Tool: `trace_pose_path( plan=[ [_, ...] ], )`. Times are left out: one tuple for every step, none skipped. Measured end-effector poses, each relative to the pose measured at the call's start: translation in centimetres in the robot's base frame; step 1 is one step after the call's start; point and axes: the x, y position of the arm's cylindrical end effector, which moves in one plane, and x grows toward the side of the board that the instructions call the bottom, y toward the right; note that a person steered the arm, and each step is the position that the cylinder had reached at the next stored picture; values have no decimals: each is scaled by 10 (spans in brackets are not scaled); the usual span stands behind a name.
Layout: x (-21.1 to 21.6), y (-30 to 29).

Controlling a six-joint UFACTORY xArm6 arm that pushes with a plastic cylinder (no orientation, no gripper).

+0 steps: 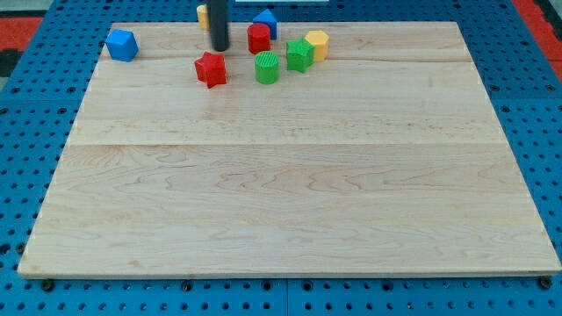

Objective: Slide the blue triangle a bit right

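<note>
Camera view: a pale wooden surface [290, 193] fills most of the frame and lies on a blue perforated base [35, 105], with a red strip [22, 26] visible at the view's top left. All blocks sit along the surface's top edge. The dark rod [219, 22] enters from the view's top and stands upright; my tip [219, 48] rests on the surface, just above the red star [211, 68] and to the left of the red block [258, 39]. The rod carries no grasping tool, so no open or closed state applies. A blue cube [122, 44] lies alone near the top left corner, well apart from the others. The blue triangle [266, 19] sits at the very top edge, just behind the red block and to the right of the rod, apart from my tip. A green cylinder [267, 67] stands beside the red star's right. A green block [299, 54] touches or nearly touches a yellow block [317, 44] at its upper right. An orange-yellow block [203, 14] shows only partly, behind the rod's left side; its shape cannot be made out.
</note>
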Motion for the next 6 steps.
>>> trace_pose_path(
  plan=[
    [-31, -31],
    [-56, -40],
    [-56, -40],
    [-57, 2],
    [-56, 68],
    [-53, 128]
  ],
)
